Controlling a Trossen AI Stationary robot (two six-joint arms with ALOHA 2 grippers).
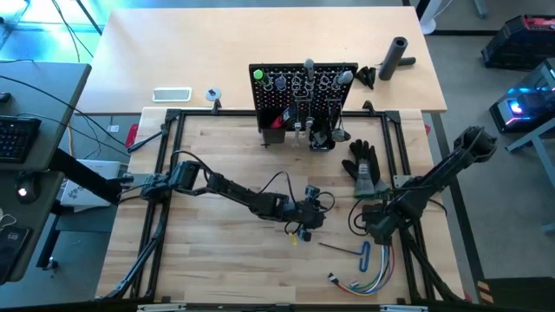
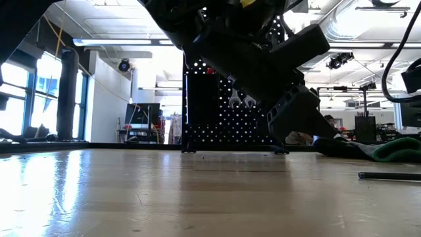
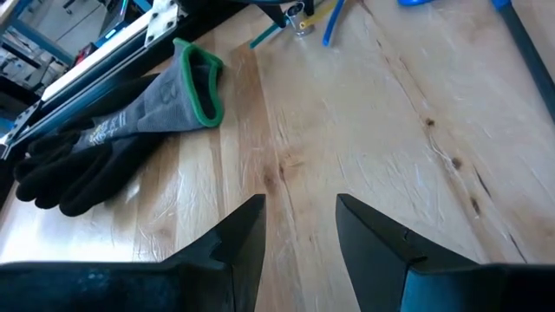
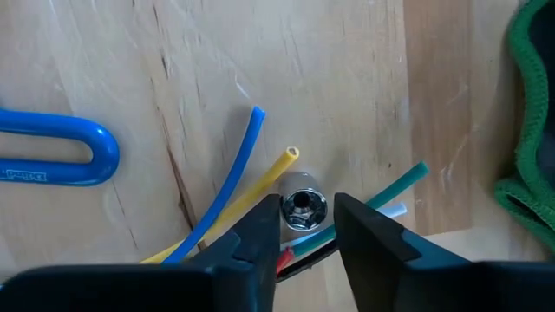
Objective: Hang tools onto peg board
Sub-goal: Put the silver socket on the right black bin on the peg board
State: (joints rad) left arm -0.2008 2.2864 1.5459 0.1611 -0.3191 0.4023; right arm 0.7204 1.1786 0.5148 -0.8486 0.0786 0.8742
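Observation:
The black peg board (image 1: 303,87) stands upright at the far middle of the table, with several tools hanging on it. On the table lies a thin black hex key (image 1: 341,249) with a blue handle (image 1: 364,256). My left gripper (image 3: 299,208) is open and empty over bare wood at mid-table (image 1: 310,215). My right gripper (image 4: 305,208) is open, pointing down near the table's right (image 1: 371,227). Its fingers stand on either side of a small silver socket-like piece (image 4: 302,211) among the ends of the coloured wires (image 4: 251,165). My right gripper's fingers stand close on both sides of the silver socket-like piece (image 4: 302,201), coming from above. I cannot tell whether they touch it.
A black glove with a green cuff (image 1: 364,169) lies between the peg board and my right gripper. The bundle of coloured wires (image 1: 364,279) runs toward the near edge. A black cylinder (image 1: 396,56) stands beyond the board. A black frame (image 1: 173,139) borders the work area.

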